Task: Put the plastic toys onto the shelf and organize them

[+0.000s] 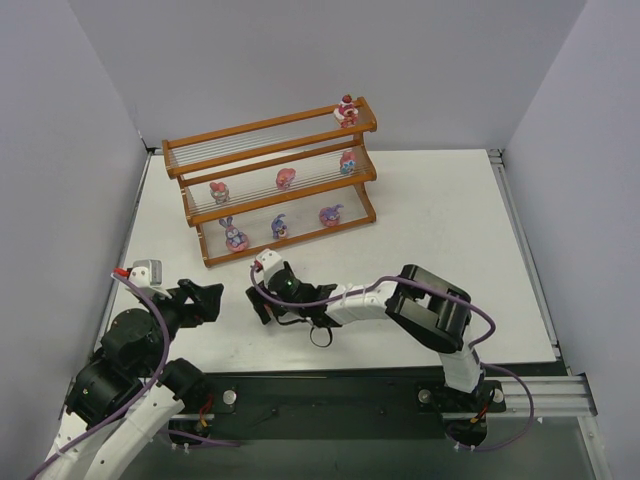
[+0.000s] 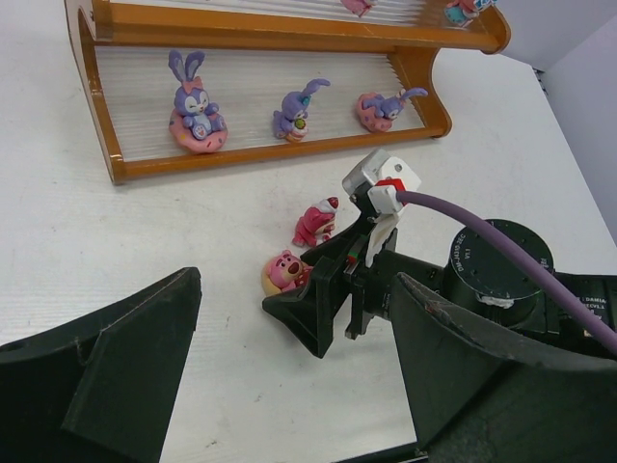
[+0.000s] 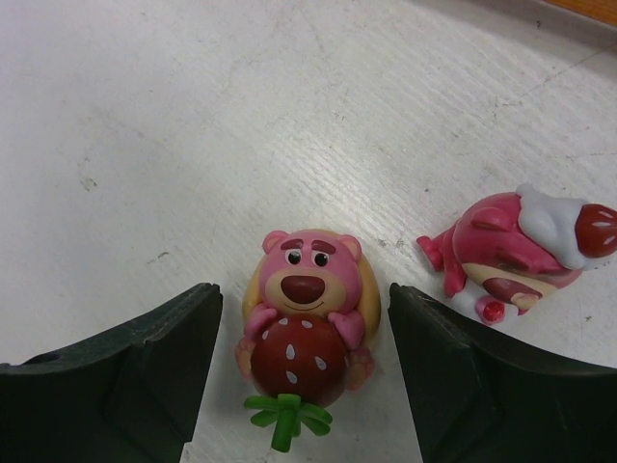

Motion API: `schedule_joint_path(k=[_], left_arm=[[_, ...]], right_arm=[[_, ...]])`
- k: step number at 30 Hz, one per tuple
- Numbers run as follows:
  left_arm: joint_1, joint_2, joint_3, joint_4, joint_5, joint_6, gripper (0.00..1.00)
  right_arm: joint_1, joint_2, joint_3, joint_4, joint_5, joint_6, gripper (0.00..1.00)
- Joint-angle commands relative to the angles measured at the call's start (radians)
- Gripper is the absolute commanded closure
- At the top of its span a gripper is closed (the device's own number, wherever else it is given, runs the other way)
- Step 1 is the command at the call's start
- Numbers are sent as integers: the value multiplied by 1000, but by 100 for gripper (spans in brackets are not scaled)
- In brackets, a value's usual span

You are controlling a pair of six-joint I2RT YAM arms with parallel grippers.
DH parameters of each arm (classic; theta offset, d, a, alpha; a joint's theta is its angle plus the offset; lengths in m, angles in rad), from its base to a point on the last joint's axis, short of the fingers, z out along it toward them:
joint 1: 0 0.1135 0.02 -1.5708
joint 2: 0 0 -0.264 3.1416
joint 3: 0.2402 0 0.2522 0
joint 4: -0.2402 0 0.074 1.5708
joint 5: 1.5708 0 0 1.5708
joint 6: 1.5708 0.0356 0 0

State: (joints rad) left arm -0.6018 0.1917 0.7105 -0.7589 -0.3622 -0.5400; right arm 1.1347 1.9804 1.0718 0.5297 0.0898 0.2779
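Writing: small white print on the right arm's motor housing point(image 2: 494, 258), too small to read.
Right gripper point(image 3: 304, 299): open and low over the table point(image 1: 450, 220), with one finger on each side of the strawberry bear point(image 3: 301, 289). There is a thin gap on both sides and no contact visible.
Left gripper point(image 2: 289, 376): wide open, holding nothing, well in front of the shelf's left end.
Shelf point(image 1: 270, 150): three tiers.
Strawberry bear: upright, in front of the shelf's bottom tier and near it.
Cherry-cap bear point(image 3: 511, 246): tipped over, between the strawberry bear and the shelf.
Top toy point(image 1: 347, 110): at the right end of the shelf's top tier.
Middle toys point(image 1: 286, 178): three, spread along the middle tier.
Purple bunnies point(image 2: 196, 106): three, on the bottom tier.
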Motion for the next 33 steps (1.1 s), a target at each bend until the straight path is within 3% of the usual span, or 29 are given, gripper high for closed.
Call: schedule_joint_path(k=[1, 9, 12, 16, 19, 22, 33], left_arm=[[-4, -11, 0, 30, 0, 6, 11], [-4, -12, 1, 29, -1, 6, 11], [-4, -12, 0, 27, -1, 8, 11], [-4, -14, 1, 29, -1, 6, 11], [-4, -14, 0, 27, -1, 6, 11], [-4, -15, 1, 29, -1, 6, 11], [-4, -24, 1, 29, -3, 5, 11]], right_arm=[[20, 20, 4, 21, 53, 1, 29], [39, 20, -42, 65, 102, 64, 30], [42, 17, -59, 79, 119, 86, 36], [49, -3, -72, 79, 155, 109, 71], [57, -40, -70, 56, 197, 98, 88], [59, -95, -46, 9, 225, 72, 97], [56, -330, 158, -267, 346, -45, 100]])
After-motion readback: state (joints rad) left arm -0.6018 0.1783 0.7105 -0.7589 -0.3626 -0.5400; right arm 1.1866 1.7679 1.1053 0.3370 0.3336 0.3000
